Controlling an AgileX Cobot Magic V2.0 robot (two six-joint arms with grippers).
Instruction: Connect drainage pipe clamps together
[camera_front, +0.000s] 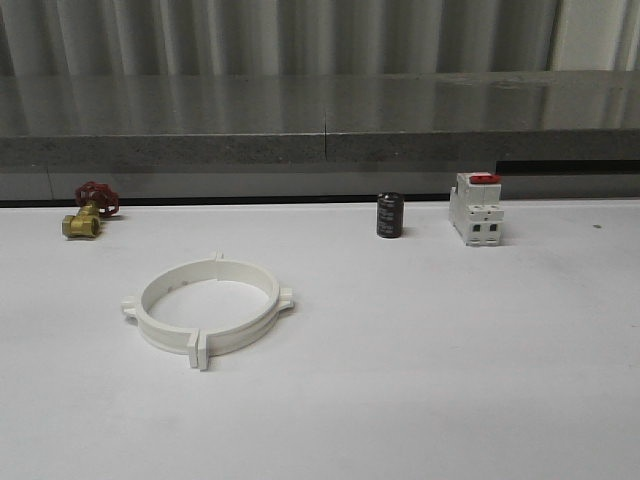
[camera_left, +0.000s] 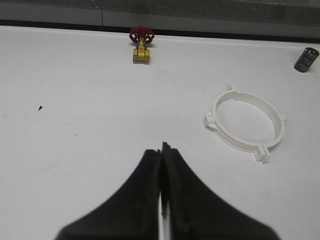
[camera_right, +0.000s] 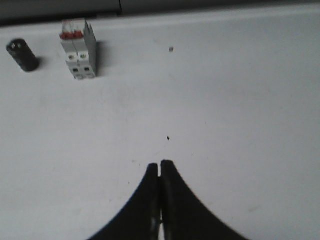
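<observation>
Drainage pipe clamps (camera_front: 208, 308): two white half-rings, lying flat on the white table (camera_front: 450, 380); we read them as already mated into one wide ring, flanged ends meeting at the near and far joints, small tabs out at the sides; we judge the joining done or nearly so.

Left gripper (camera_left: 163, 150): fingers pressed together, holding nothing; the ring (camera_left: 245, 122) lies ahead of its tips and off to one side, well apart, no contact.

Right gripper (camera_right: 160, 166): fingers together, holding nothing; bare table ahead of it, the white block with red top (camera_right: 79, 48) and black cylinder (camera_right: 22, 55) far ahead.

Nearer arm: the left, by our judgement; the ring sits on the left half of the table in the front view.

Ring axis: the joint line runs roughly toward and away from the robot; a check or squeeze would press across it, at the side tabs.

Brass valve with red handwheel (camera_front: 88, 212): far beyond the left fingertips, near the table's back edge; no part of the task.

Risk: a half-seated flange could spring apart if nudged.
</observation>
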